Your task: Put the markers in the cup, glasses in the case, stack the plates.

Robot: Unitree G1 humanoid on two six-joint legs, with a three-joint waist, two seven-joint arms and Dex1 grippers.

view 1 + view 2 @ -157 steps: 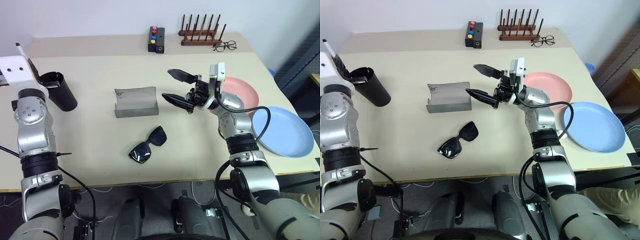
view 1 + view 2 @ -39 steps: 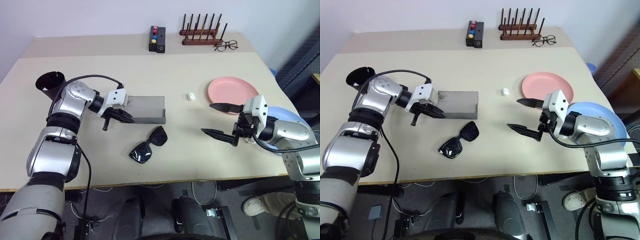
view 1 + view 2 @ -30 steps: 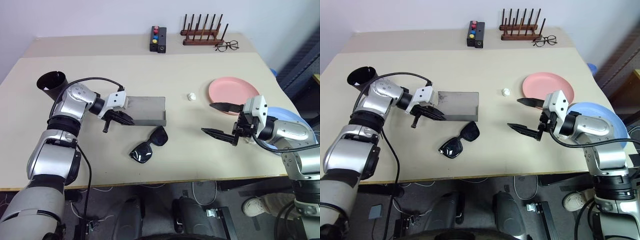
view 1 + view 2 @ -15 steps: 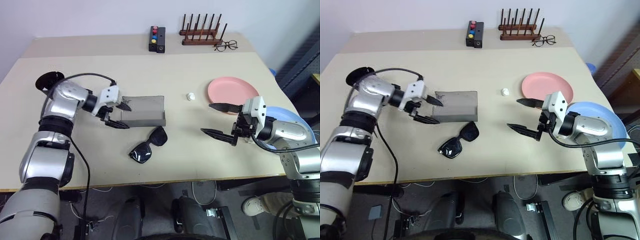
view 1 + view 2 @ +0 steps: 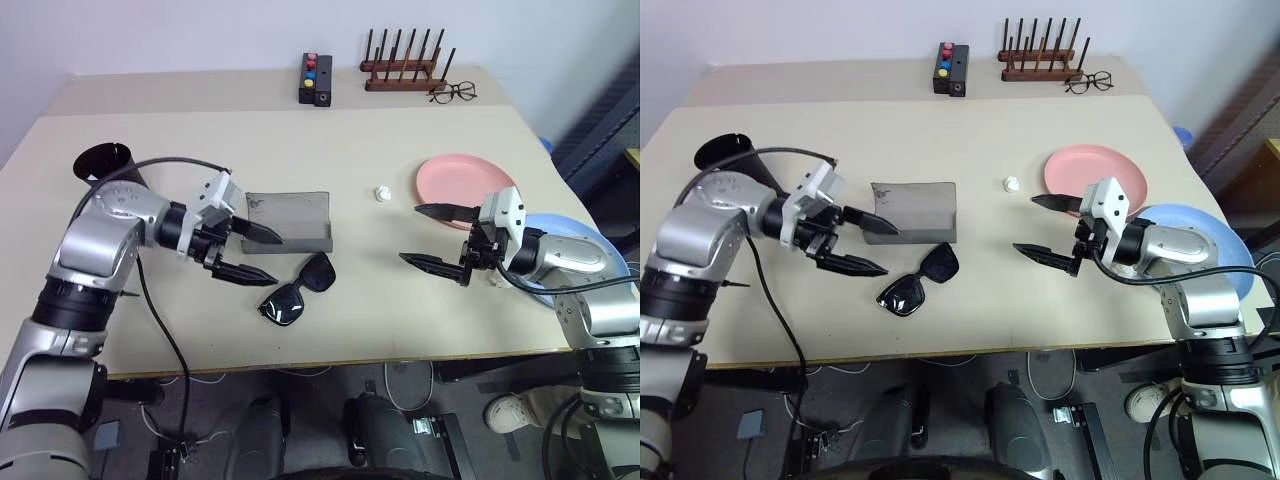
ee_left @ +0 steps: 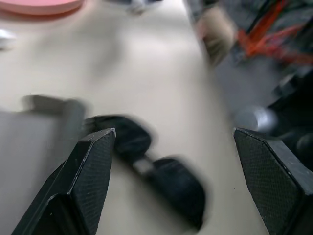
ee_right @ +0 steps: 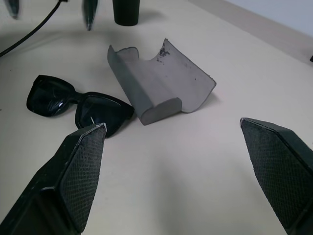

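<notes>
- Left gripper point(image 5: 250, 254) has pulled back off the case point(image 5: 288, 221) toward the table's near edge since a second ago; it was already open at the case's left end then, now its jaws stand wide apart with nothing between them.
- It now hangs just left of the glasses point(image 5: 298, 290), not touching them.
- Case lies open on the table point(image 5: 330, 150), lid up, nothing visible inside; about the same spot as a second ago.
- Glasses lie flat on the table just in front of the case, apart from it, unmoved.
- Cup point(image 5: 104, 163) stands at the far left of the table; its inside can't be made out, so whether markers are in it I can't tell.
- Right gripper point(image 5: 433, 238) hasn't shifted: fingers spread wide, empty, hovering over bare table left of the plates.
- Pink plate point(image 5: 466, 183) and blue plate point(image 5: 580, 258) sit side by side at the right, not stacked, nothing on either.
- Small white object point(image 5: 381, 192) lies just left of the pink plate.
- Wire spectacles point(image 5: 453, 93), wooden rack point(image 5: 402, 72) and button box point(image 5: 315, 78) line the far edge.
</notes>
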